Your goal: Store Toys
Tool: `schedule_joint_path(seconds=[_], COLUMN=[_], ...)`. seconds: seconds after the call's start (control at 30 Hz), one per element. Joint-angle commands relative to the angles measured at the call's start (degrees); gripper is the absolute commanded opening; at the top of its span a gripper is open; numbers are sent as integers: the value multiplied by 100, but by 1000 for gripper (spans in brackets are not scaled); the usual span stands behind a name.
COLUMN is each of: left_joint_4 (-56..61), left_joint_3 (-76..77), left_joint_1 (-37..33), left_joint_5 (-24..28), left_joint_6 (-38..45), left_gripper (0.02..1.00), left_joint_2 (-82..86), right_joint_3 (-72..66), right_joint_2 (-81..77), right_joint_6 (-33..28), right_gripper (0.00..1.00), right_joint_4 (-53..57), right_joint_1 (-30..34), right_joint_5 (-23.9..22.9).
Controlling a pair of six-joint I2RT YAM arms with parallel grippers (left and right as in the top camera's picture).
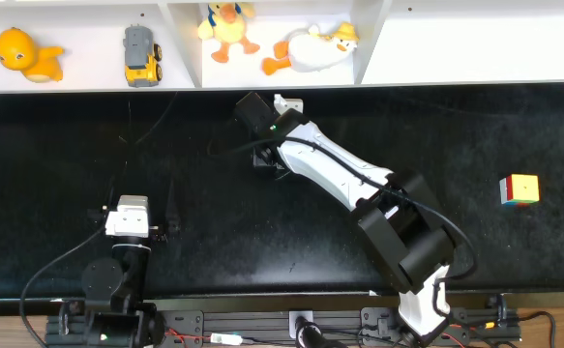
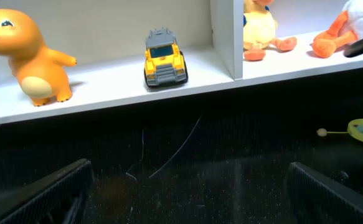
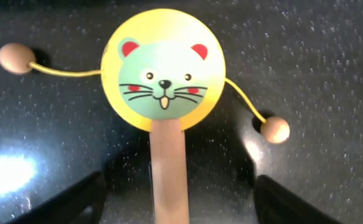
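1. Rattle drum point(image 3: 162, 74) lies flat on the black mat point(image 1: 214, 242), just in front of the shelf point(image 1: 88, 89). Its wooden handle point(image 3: 169, 174) sits between the wide-open jaws of the right gripper point(image 3: 180, 199), untouched.
2. Closing too high may make the slim, flat-lying handle slip or roll; how far above the mat the jaws hang is hard to judge.
3. Loose beads point(image 3: 274, 130) on strings could swing and snag the shelf edge or knock the plush duck point(image 1: 227, 27).
4. Left gripper point(image 2: 187, 193), also open, sits well apart.
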State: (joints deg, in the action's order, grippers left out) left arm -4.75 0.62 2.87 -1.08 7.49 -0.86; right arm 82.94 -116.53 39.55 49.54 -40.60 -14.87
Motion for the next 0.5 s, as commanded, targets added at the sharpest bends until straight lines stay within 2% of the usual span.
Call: schedule_joint_path(seconds=[0.03,0.1,0.23,0.4,0.5], left_joint_4=[-11,-11,-11,-11,-11], left_joint_3=[-15,-15,-15,-15,-15], left_joint_1=[-35,-35,-35,-35,-35], left_joint_5=[59,59,59,59,59], left_joint_6=[-44,-44,-44,-44,-44], left_gripper=[996,998,998,996,998], left_joint_2=[68,68,68,68,68], right_joint_3=[166,166,166,166,166], right_joint_2=[-111,-111,-111,-111,-87], right_joint_6=[7,7,9,7,7], right_gripper=[617,487,351,60,45], right_joint_4=[-9,-15,-57,-70,-70], right_joint_1=[-24,-24,-24,-28,-57], right_joint_5=[4,0,2,2,-15])
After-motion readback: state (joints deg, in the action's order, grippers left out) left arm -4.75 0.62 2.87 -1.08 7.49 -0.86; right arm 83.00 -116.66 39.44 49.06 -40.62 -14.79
